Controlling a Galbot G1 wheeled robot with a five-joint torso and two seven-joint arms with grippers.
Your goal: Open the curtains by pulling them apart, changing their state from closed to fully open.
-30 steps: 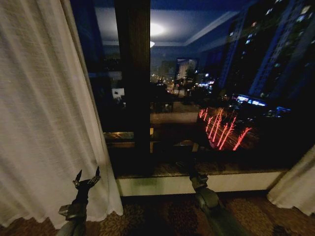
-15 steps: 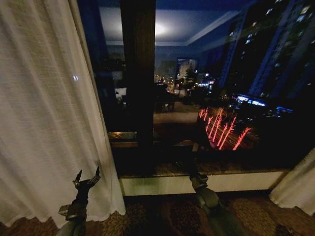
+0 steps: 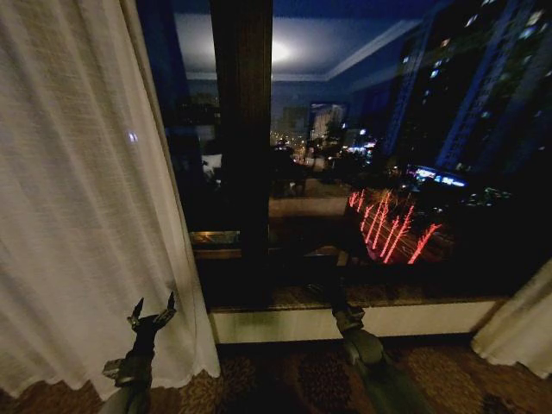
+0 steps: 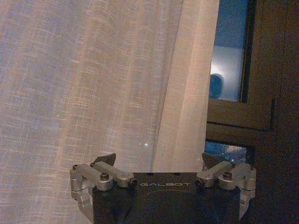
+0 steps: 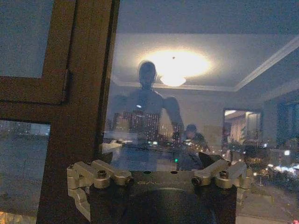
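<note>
Curtains: left sheer panel (image 3: 82,198) hangs at the window's left side; right panel (image 3: 522,332) bunched at far right.
Left gripper (image 3: 153,310): low before the left panel's hem, jaws spread, holding nothing.
Right gripper (image 3: 343,312): low before the windowsill (image 3: 285,323); jaws spread.

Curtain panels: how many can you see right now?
2. The left curtain panel hangs beside the left gripper; the right curtain panel is bunched at the window's lower right edge.
</note>
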